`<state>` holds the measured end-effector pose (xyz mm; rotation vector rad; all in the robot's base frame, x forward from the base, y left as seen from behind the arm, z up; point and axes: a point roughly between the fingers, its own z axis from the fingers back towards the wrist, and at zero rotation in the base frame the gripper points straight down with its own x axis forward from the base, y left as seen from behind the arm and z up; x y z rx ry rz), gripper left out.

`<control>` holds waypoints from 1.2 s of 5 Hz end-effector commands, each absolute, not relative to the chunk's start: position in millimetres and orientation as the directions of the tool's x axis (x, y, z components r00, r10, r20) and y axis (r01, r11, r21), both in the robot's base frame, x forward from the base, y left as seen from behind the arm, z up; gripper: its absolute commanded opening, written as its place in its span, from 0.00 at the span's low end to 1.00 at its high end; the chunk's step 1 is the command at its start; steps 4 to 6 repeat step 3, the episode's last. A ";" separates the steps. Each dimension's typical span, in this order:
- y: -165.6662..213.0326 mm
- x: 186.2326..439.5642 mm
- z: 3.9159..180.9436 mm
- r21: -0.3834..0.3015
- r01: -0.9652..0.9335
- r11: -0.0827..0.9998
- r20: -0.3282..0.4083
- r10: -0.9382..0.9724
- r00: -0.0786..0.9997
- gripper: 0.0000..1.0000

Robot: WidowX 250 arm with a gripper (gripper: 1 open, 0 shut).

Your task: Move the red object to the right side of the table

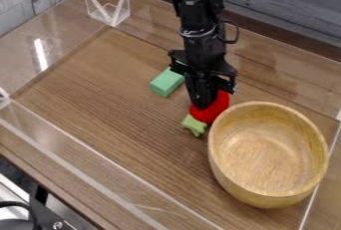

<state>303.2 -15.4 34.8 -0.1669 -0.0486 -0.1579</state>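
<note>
The red object (206, 110) is a small rounded red toy fruit with a pale green leafy tip (194, 124), lying on the brown wood-grain table (100, 85) just left of the wooden bowl. My gripper (202, 97) comes straight down from above and is shut on the top of the red object. The black fingers hide the fruit's upper part.
A large wooden bowl (268, 151) sits right beside the red object, at the front right. A green rectangular block (166, 82) lies just left of the gripper. Clear acrylic walls (40, 50) edge the table, with a clear stand (107, 8) at the back left.
</note>
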 end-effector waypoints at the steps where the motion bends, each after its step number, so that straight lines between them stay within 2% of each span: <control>1: -18.8 307.1 38.7 -0.151 0.185 0.971 0.082 -0.175 0.981 0.00; 6: -19.3 307.0 38.1 -0.149 0.191 0.970 0.081 -0.181 0.980 0.00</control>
